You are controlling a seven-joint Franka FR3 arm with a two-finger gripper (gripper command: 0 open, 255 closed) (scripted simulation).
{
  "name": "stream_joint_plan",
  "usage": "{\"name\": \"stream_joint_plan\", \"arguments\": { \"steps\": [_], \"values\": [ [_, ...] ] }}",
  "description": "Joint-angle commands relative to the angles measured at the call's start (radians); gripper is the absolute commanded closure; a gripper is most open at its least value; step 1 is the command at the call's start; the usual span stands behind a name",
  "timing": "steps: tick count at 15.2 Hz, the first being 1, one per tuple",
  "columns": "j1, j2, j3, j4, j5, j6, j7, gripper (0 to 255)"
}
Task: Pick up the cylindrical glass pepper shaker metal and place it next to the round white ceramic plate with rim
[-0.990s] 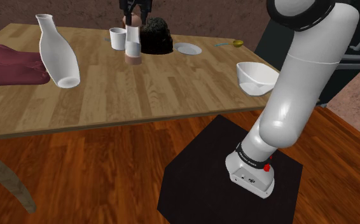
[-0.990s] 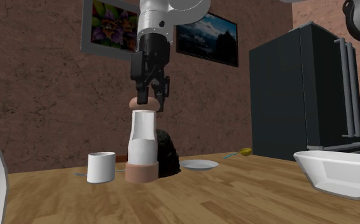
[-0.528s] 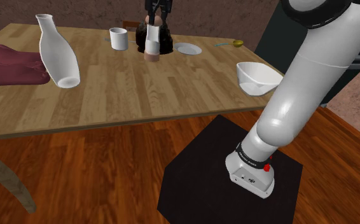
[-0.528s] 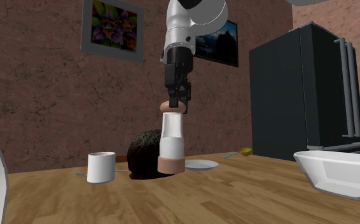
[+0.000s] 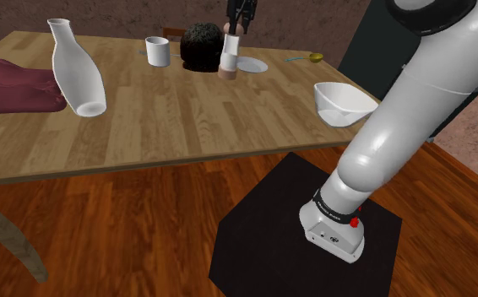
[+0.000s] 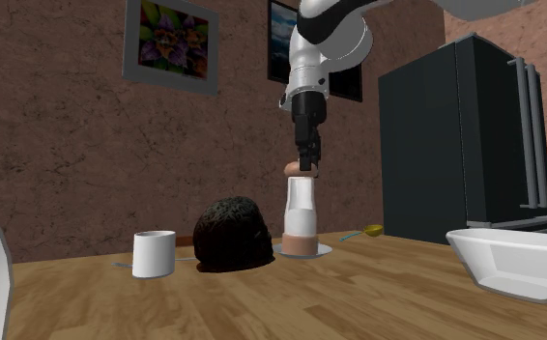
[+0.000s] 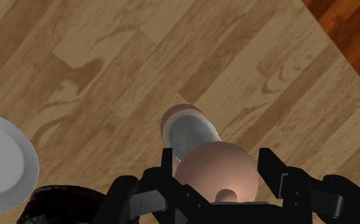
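Wooden tabletop (image 5: 187,110), far edge | clasps pepper shaker (image 6: 300,208) by cap (image 7: 215,170) in gripper (image 6: 302,166), just beside plate (image 5: 254,65) | risks clipping rim, tipping on release

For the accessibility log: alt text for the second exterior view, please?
A black hand on a white arm grips the tan cap of an upright pale pepper shaker just in front of a white plate on a wooden table. A dark round lump and a white cup stand to the view's left, a white bowl at its right.
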Motion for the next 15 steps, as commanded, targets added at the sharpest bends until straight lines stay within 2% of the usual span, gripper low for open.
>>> {"name": "stream_joint_plan", "arguments": {
  "steps": [1,8,15],
  "values": [
    [-0.023,-0.002,-0.022,0.005,-0.002,-0.011,-0.046,255],
    [-0.108,0.017,-0.103,0.031,-0.009,-0.035,-0.211,255],
    [-0.201,0.089,-0.182,0.123,-0.003,-0.072,-0.38,255]
  ]
}}
